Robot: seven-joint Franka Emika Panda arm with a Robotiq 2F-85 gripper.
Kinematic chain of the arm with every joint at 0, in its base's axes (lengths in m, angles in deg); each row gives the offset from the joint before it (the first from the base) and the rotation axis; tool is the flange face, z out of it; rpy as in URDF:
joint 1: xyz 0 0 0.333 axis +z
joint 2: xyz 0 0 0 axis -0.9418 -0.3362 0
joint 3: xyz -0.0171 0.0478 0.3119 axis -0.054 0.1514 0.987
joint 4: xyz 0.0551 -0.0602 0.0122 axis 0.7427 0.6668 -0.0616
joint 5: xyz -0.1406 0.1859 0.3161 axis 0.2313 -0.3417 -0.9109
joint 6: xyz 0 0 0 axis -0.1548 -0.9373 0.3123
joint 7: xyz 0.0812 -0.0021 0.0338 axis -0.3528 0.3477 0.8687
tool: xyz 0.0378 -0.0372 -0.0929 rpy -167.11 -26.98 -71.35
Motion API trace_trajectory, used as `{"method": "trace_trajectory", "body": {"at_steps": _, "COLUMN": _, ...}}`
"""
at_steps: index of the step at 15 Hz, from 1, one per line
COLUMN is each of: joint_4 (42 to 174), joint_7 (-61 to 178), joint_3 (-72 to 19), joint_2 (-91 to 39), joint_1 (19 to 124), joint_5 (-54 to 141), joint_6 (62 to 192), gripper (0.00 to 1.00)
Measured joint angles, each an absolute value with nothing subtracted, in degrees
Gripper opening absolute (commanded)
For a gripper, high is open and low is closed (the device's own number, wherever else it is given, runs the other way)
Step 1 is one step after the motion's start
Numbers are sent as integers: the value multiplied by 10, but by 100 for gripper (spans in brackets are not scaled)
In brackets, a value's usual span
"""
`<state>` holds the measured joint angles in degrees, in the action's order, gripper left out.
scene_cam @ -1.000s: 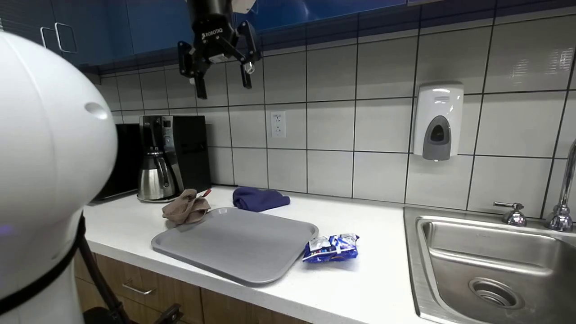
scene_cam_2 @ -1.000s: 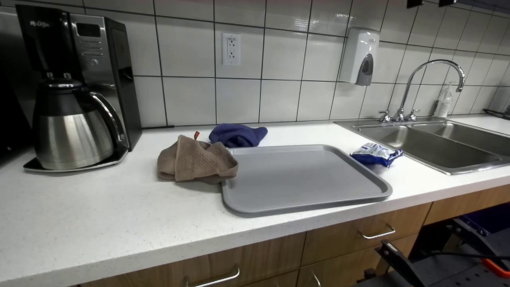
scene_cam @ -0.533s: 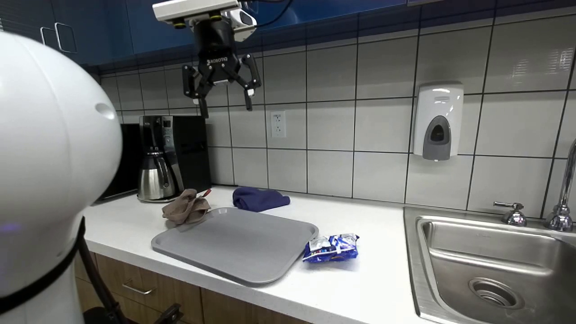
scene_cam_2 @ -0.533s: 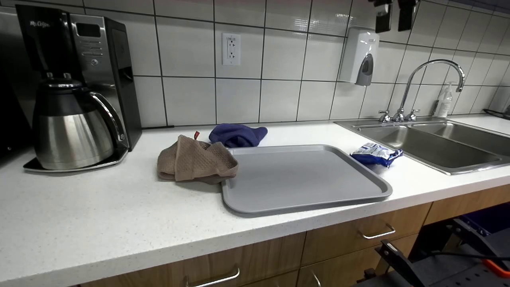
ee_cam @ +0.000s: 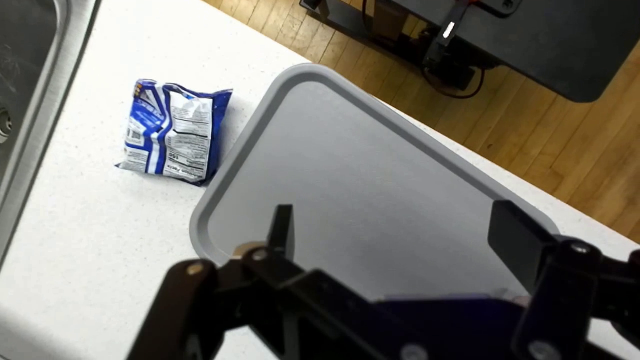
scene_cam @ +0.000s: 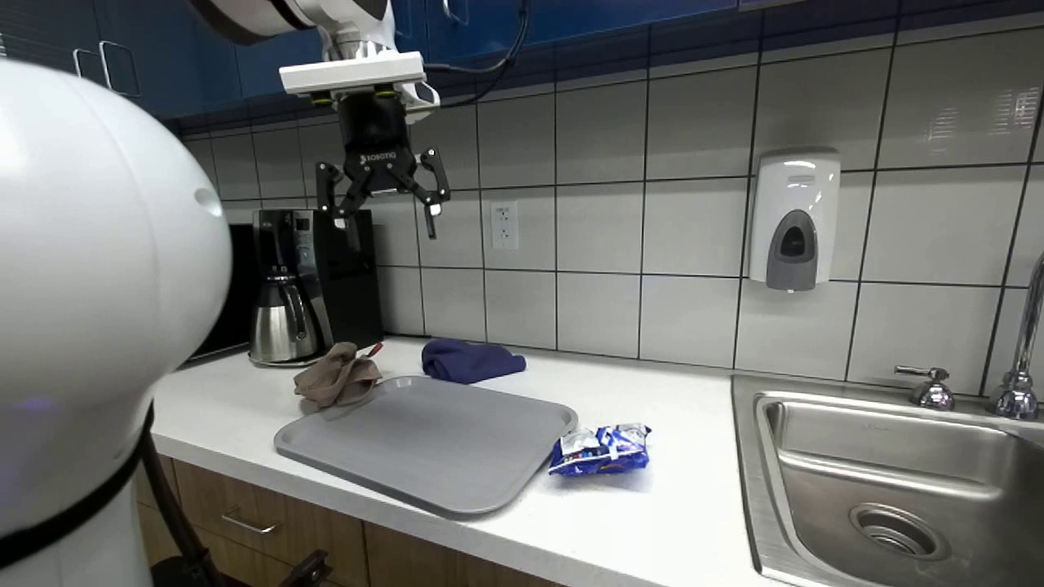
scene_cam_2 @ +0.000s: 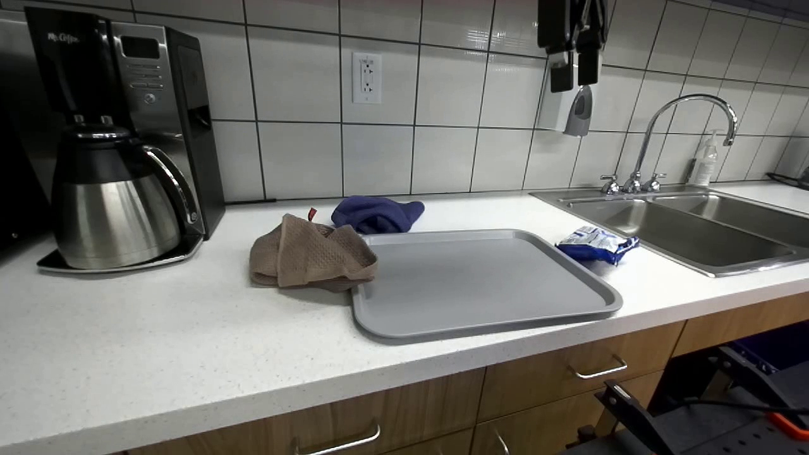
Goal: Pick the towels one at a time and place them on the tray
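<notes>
A crumpled brown towel [scene_cam: 336,377] [scene_cam_2: 310,256] lies against one corner of the grey tray [scene_cam: 440,444] [scene_cam_2: 486,284], partly over its rim. A bunched dark purple towel [scene_cam: 469,360] [scene_cam_2: 376,215] lies on the counter just behind the tray, near the tiled wall. The tray's surface holds nothing; it also shows in the wrist view [ee_cam: 350,165]. My gripper [scene_cam: 391,231] [scene_cam_2: 574,77] [ee_cam: 392,215] is open and empty, fingers pointing down, high above the counter and tray. In the wrist view the towels are hidden behind the gripper, apart from unclear slivers.
A blue snack packet [scene_cam: 602,450] [scene_cam_2: 594,245] [ee_cam: 175,132] lies beside the tray on the sink side. The steel sink [scene_cam: 746,489] [scene_cam_2: 714,268] is further along. A coffee maker [scene_cam: 342,277] [scene_cam_2: 189,126] with a steel carafe [scene_cam_2: 120,215] stands past the brown towel.
My open gripper has come down from near the cabinets; it has also shifted left in an exterior view. The towels, tray and packet have not moved.
</notes>
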<state>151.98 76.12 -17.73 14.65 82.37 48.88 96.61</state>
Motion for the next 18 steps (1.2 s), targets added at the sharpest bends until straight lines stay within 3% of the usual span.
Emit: {"method": "trace_trajectory", "body": {"at_steps": 18, "joint_4": 1497, "joint_7": 873, "joint_3": -132, "joint_2": -30, "joint_1": 855, "joint_5": 494, "joint_6": 1120, "gripper": 100}}
